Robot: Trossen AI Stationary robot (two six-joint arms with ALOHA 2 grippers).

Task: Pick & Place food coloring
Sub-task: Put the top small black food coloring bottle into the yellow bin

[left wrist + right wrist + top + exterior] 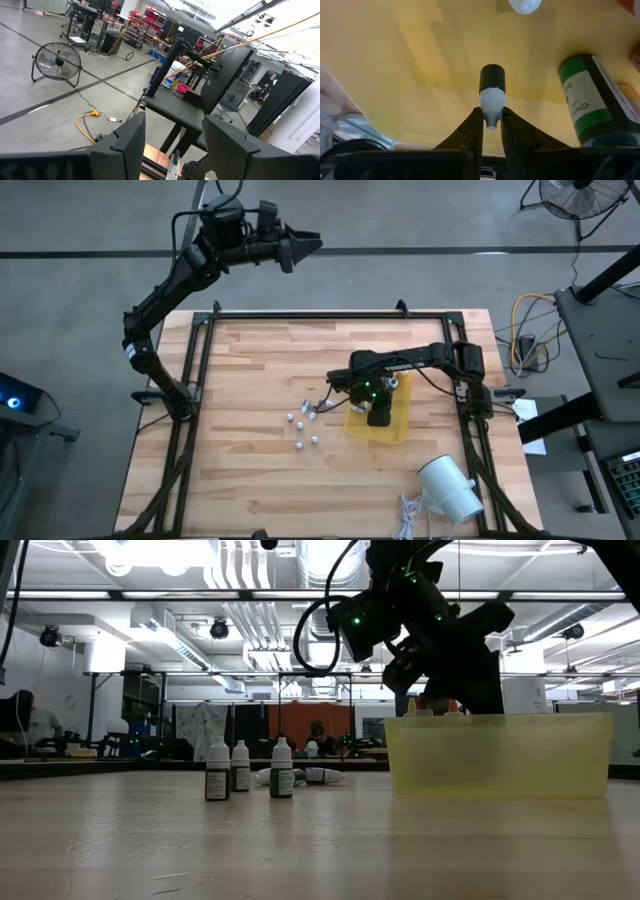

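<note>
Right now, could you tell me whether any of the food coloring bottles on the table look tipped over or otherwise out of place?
Yes. In the low view, three bottles stand upright, but just behind them at least one bottle lies on its side on the table. Otherwise, the right hand grips a small bottle by its white tip over the yellow bin; nothing looks spilled.

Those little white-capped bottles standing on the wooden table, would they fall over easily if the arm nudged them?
Probably. The small white-capped bottles stand tall on narrow bases, so a sideways nudge likely tips them. A few already lie flat behind them, and being round they would likely roll. They look light: the right tool holds one over the yellow translucent bin by its thin tip alone.
</note>
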